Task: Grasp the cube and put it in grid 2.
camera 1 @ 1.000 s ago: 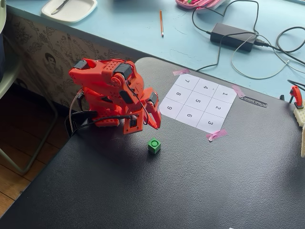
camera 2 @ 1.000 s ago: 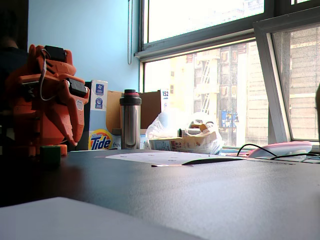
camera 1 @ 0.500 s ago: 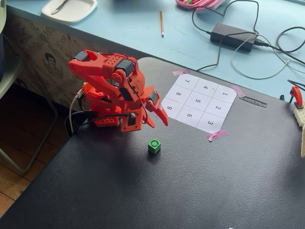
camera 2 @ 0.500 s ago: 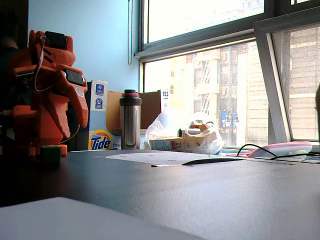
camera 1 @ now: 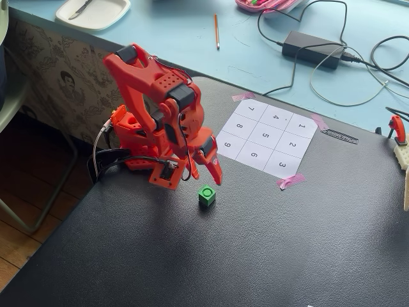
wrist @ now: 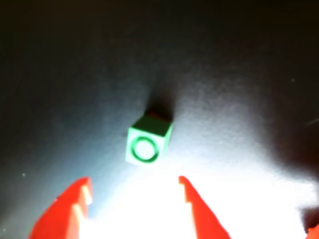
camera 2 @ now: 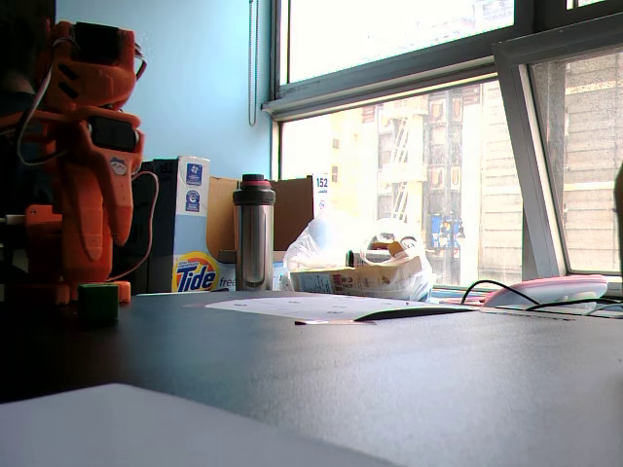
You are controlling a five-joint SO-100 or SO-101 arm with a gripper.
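The green cube [camera 1: 206, 194] with a round stud on top sits on the black table, in front of the arm. It shows low at the left in a fixed view [camera 2: 98, 303] and in the middle of the wrist view [wrist: 147, 141]. My orange gripper [camera 1: 206, 173] hangs just behind and above the cube, open and empty. In the wrist view the gripper [wrist: 134, 185] has its two fingertips spread wide below the cube, apart from it. Grid 2 [camera 1: 292, 145] is a white square with a black "2" on the right side of the nine-cell sheet [camera 1: 268, 136].
Pink tape scraps [camera 1: 290, 181] hold the sheet's corners. The arm's base [camera 1: 137, 137] stands at the table's left edge. Cables and a power brick [camera 1: 313, 48] lie on the blue surface behind. A metal flask [camera 2: 253, 233] and boxes stand far off.
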